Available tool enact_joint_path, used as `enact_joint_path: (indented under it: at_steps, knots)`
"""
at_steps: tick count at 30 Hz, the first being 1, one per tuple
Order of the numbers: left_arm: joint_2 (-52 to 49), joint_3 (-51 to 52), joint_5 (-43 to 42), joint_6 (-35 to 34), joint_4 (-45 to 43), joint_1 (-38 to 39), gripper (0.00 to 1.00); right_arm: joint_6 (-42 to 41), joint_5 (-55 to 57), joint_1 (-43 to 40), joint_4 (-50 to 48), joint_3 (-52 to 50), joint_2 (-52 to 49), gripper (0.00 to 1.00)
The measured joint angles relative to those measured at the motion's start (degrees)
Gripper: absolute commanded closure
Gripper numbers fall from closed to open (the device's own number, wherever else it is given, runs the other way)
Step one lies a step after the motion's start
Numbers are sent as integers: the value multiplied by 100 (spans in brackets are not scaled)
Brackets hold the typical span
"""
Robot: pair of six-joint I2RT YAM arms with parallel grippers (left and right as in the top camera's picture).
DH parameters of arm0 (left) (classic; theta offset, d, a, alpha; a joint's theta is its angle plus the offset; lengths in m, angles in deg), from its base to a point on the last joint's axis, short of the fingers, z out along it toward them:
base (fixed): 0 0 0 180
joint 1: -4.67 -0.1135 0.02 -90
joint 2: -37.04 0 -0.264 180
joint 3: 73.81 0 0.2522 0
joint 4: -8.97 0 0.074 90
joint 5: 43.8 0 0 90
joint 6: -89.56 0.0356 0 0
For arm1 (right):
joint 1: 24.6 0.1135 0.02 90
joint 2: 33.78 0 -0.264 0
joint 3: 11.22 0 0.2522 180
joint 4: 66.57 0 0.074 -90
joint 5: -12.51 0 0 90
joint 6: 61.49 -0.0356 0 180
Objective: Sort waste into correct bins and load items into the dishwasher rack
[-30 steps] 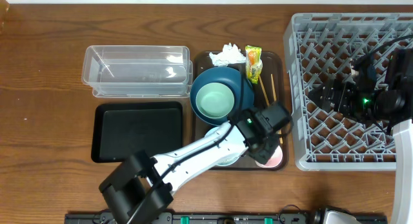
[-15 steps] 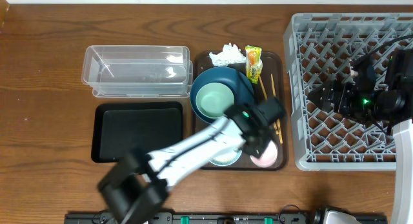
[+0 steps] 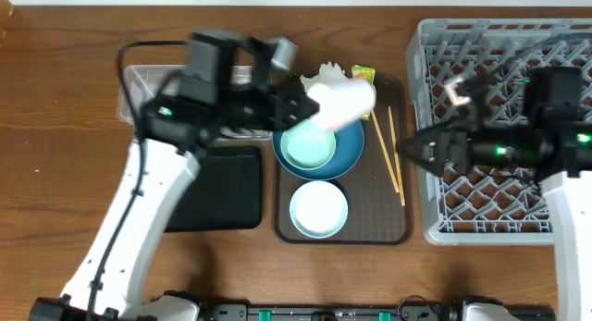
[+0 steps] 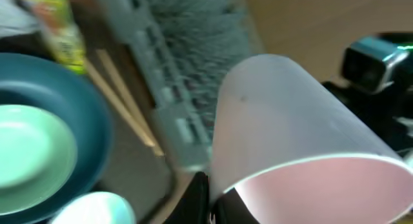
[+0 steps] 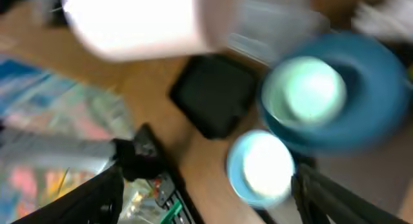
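My left gripper is shut on the rim of the small white cup with pink inside and holds it tilted in the air above the dark blue bowl. In the left wrist view the cup fills the right side above my fingers. The mint-green bowl sits inside the blue bowl. The white bowl stands in front of them. The tissue and the snack wrapper lie at the tray's back. My right gripper is open and empty, between the grey rack and the tray. I see no rice grains.
The bowls stand on a brown serving tray with chopsticks along its right side. The clear tub at the back left and the black tray in front of it are partly hidden by my left arm.
My left arm has lifted the cup from the tray's front right corner and swung up and back over the blue bowl. My right gripper has moved left out of the rack toward the tray.
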Motion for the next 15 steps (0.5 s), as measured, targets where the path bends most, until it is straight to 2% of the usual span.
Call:
enact_joint_path:
  at_steps: [7, 15]
  knots:
    - [-79, 0, -1882, 2, -2, -376, 94, 474, -1062, 660, -1040, 2, 0, 9]
    - [-81, 0, -2702, 0, 0, -258, 93, 251, -1364, 804, -2199, 7, 0, 12]
